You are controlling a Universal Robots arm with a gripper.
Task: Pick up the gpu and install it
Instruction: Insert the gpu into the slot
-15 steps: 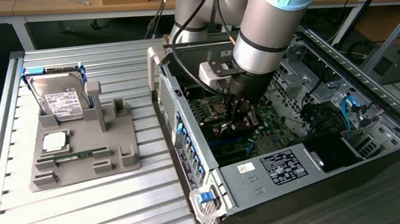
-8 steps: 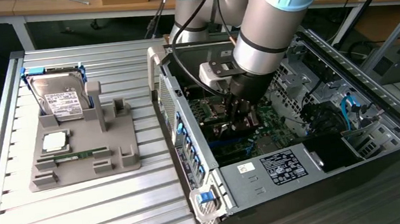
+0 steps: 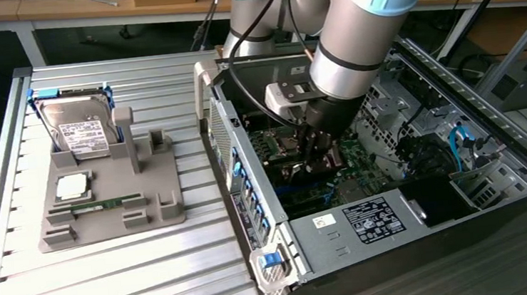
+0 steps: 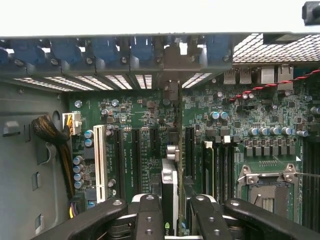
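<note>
One open computer case (image 3: 364, 203) lies on its side on the slatted metal table (image 3: 113, 289), taking up the exterior view's right half, with the grey and blue robot arm (image 3: 367, 24) reaching down into it from above. Inside the case the green motherboard (image 4: 140, 125) spreads across the floor, carrying rows of dark expansion slots, a white slot (image 4: 99, 162) and an empty processor socket (image 4: 265, 187). On the exterior view's left, well apart from the case, a grey holder tray (image 3: 105, 197) sits on the table with a silver hard drive (image 3: 85, 131) standing at its far end and a slim green memory stick (image 3: 106, 204) lying flat nearer the front.

The gripper (image 4: 170, 215) is low over the motherboard, its black fingers (image 4: 147, 215) partly closed on the gpu (image 4: 170, 185), which stands on edge between them, seen as a thin card running away from the wrist camera toward the case's rear wall. The card's lower edge sits along one of the dark slots; whether it is fully seated cannot be told.
</note>
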